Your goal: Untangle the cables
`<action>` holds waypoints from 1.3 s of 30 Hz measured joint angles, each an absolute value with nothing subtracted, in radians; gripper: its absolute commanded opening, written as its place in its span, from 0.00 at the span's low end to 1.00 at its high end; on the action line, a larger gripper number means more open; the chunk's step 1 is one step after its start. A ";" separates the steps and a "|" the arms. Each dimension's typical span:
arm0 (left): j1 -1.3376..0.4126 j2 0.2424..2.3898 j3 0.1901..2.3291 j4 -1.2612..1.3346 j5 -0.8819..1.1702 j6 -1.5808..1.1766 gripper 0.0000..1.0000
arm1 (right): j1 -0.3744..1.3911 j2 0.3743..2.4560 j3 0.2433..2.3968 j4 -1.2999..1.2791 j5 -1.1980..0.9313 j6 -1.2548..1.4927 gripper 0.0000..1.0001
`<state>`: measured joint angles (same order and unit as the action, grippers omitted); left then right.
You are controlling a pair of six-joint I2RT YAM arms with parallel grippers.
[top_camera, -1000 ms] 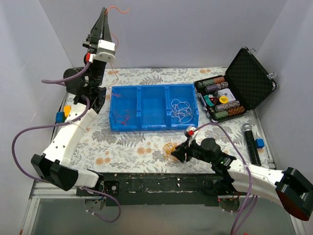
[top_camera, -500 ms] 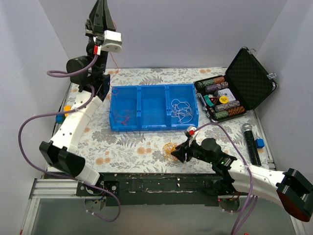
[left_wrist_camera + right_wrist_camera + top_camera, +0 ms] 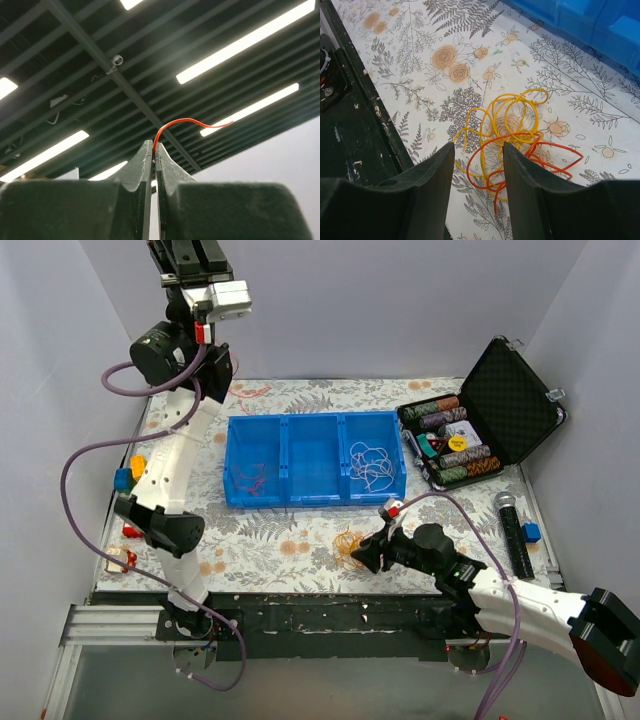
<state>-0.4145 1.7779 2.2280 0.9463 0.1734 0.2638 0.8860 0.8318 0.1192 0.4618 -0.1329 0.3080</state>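
Note:
My left gripper [image 3: 154, 145] is raised high at the back left, its fingertips above the top view's edge, and is shut on a thin orange-red cable [image 3: 185, 122]. A reddish strand [image 3: 250, 392] lies on the table below it. A small tangle of yellow cable [image 3: 505, 120] and orange cable [image 3: 545, 155] lies on the floral cloth near the front edge [image 3: 347, 540]. My right gripper [image 3: 475, 150] is open just above and to the right of that tangle, touching nothing. Dark red cables [image 3: 250, 478] lie in the blue bin's left compartment and white cables [image 3: 372, 465] in its right one.
The blue three-compartment bin [image 3: 315, 418] sits mid-table. An open black case of poker chips [image 3: 500, 410] stands at the right, with a microphone [image 3: 512, 530] and a blue block [image 3: 531, 532] in front of it. Small toys [image 3: 125, 478] lie at the left edge.
My left arm has swung up and straightened, carrying its gripper and the orange-red cable out past the top of the top view. The right gripper has barely moved.

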 measured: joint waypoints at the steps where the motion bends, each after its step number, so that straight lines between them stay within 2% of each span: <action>1: -0.414 1.832 2.337 0.921 0.171 0.266 0.00 | 0.886 0.829 0.119 0.461 -0.133 0.308 0.52; 2: -0.414 1.860 2.390 0.907 0.168 0.269 0.00 | 0.886 0.826 0.118 0.462 -0.131 0.309 0.52; 4: -0.414 1.838 2.332 0.921 0.157 0.283 0.01 | 0.886 0.824 0.115 0.462 -0.131 0.310 0.51; 9: -0.403 1.644 1.882 0.966 0.153 0.287 0.02 | 0.886 0.821 0.115 0.458 -0.130 0.311 0.51; 13: -0.400 1.587 1.700 0.994 0.142 0.284 0.02 | 0.886 0.801 0.113 0.450 -0.126 0.311 0.52; 29: -0.368 1.518 1.513 1.023 0.070 0.262 0.01 | 0.886 0.796 0.101 0.441 -0.115 0.311 0.51; 39: -0.362 1.512 1.481 1.021 0.066 0.247 0.01 | 0.886 0.801 0.101 0.442 -0.115 0.311 0.51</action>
